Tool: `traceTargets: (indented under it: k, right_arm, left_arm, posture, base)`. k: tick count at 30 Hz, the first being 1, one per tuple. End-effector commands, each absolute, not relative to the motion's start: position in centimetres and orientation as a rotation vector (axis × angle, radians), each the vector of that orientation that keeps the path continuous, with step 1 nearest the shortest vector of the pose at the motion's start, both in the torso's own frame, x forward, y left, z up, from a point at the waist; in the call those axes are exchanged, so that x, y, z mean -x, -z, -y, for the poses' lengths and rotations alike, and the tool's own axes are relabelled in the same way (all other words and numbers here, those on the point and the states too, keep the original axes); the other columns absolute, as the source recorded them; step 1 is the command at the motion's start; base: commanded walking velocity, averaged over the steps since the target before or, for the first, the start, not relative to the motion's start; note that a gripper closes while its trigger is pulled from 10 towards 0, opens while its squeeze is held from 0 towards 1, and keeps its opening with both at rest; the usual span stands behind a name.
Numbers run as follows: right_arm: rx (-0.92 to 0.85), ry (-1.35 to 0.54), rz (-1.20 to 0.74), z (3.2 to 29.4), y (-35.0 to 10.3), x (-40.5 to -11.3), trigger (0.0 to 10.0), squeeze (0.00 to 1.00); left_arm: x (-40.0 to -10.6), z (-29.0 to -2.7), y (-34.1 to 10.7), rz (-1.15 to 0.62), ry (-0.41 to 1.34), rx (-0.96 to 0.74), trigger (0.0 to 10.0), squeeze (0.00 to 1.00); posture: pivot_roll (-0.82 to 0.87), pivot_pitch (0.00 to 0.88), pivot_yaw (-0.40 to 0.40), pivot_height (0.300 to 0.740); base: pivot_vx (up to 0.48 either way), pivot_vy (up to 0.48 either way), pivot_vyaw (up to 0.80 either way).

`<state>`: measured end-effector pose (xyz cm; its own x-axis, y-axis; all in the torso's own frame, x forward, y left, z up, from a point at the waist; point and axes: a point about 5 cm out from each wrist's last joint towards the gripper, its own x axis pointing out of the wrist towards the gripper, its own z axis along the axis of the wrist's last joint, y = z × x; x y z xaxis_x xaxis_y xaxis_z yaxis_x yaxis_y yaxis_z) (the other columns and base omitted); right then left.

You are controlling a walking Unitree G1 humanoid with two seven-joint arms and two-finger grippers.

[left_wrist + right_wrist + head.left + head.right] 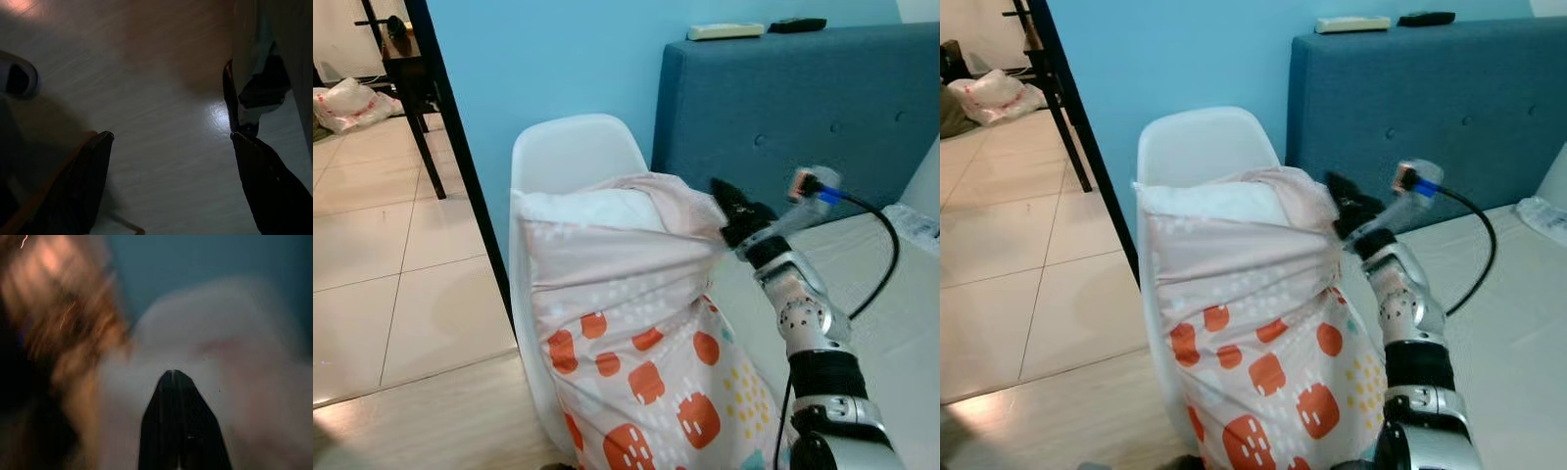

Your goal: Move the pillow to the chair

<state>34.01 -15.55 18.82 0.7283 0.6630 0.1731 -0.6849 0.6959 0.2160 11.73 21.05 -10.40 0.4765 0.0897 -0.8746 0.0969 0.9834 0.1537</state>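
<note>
Pillow [636,323] stood upright on the white chair [573,152], its top corner pinched in the closed right gripper [722,204]; premature release risked toppling it floorward.

Head views: bright, even daylight, sharp
Floor [372,284]: soft glare, lower left
Left wrist view: dim, shadowed, one pale sheen
Right wrist view: dark, heavily blurred

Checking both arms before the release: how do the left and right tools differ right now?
The right tool is raised, shut on the pillow at its gathered top corner against the white chair. The left tool hangs over bare floor, open and holding nothing. Both have two long black fingers.
</note>
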Motion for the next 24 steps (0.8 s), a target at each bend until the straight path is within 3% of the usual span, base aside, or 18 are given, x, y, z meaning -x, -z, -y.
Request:
traceTargets:
  k: [1,5,8,9,10,11,12,13,15,16,21,24]
  right_arm:
    - [-0.231,-0.968,0.005,13.6,-17.4,-32.2,0.0,0.0]
    - [-0.317,-1.026,0.067,13.6,-18.2,-31.5,0.0,0.0]
    - [-0.386,-0.844,0.132,14.9,-18.8,-33.2,0.0,0.0]
    - [-0.438,-0.732,0.151,15.8,-19.0,-34.1,0.9,0.0]
    - [-0.475,-0.662,0.158,16.3,-19.0,-34.7,1.1,0.0]
    - [-0.544,-0.539,0.196,17.5,-19.5,-35.4,8.9,0.0]
    - [-0.544,-0.539,0.196,17.5,-19.5,-35.4,8.9,0.0]
    - [-0.688,-0.365,0.297,19.9,-20.6,-36.0,10.0,0.0]
    - [-0.765,-0.296,0.34,21.0,-20.9,-36.1,10.0,0.0]
    - [-0.802,-0.256,0.359,21.6,-20.9,-36.1,10.0,1.0]
    - [-0.588,-0.034,0.38,24.4,-21.0,-35.7,10.0,1.0]
    - [-0.341,0.0,0.383,24.3,-21.8,-35.7,10.0,1.0]
  left_arm:
    - [-11.6,-21.0,10.4,-1.081,0.013,-0.194,10.0,0.0]
    - [-11.8,-21.0,10.4,-1.076,0.016,-0.194,10.0,0.0]
    - [-11.8,-20.9,10.4,-1.077,0.021,-0.196,10.0,0.0]
    - [-11.8,-20.9,10.4,-1.078,0.022,-0.197,10.0,0.0]
    - [-11.7,-20.9,10.4,-1.078,0.023,-0.197,10.0,0.0]
    - [-11.7,-20.9,10.4,-1.079,0.024,-0.197,10.0,0.0]
    - [-11.7,-20.9,10.4,-1.079,0.024,-0.197,10.0,0.0]
    - [-11.7,-20.9,10.4,-1.08,0.025,-0.196,10.0,0.0]
    - [-11.7,-20.9,10.4,-1.08,0.025,-0.196,10.0,0.0]
    - [-11.7,-20.9,10.5,-1.08,0.025,-0.196,10.0,0.0]
    - [-11.7,-20.8,10.5,-1.08,0.022,-0.193,10.0,0.0]
    - [-11.6,-20.8,10.5,-1.081,0.021,-0.192,10.0,0.0]
  posture:
    - [0.11,0.0,-0.019,0.611]
    - [0.11,0.0,-0.015,0.611]
    - [0.11,0.0,-0.012,0.611]
    - [0.11,0.0,-0.012,0.611]
    - [0.11,0.0,-0.012,0.611]
    - [0.11,0.0,-0.01,0.611]
    - [0.11,0.0,-0.01,0.611]
    - [0.11,0.0,-0.011,0.611]
    - [0.11,0.0,-0.011,0.611]
    - [0.11,0.0,-0.011,0.611]
    - [0.11,0.0,-0.013,0.611]
    - [0.11,0.0,-0.013,0.611]
  base:
    - [0.0,0.0,0.0]
    - [0.0,0.0,0.0]
    - [0.0,0.0,0.0]
    - [0.0,0.0,0.0]
    - [0.0,0.0,0.0]
    - [0.0,0.0,0.0]
    - [0.0,0.0,0.0]
    - [0.0,0.0,0.0]
    - [0.0,0.0,0.0]
    - [0.0,0.0,0.0]
    - [0.0,0.0,0.0]
    - [0.0,0.0,0.0]
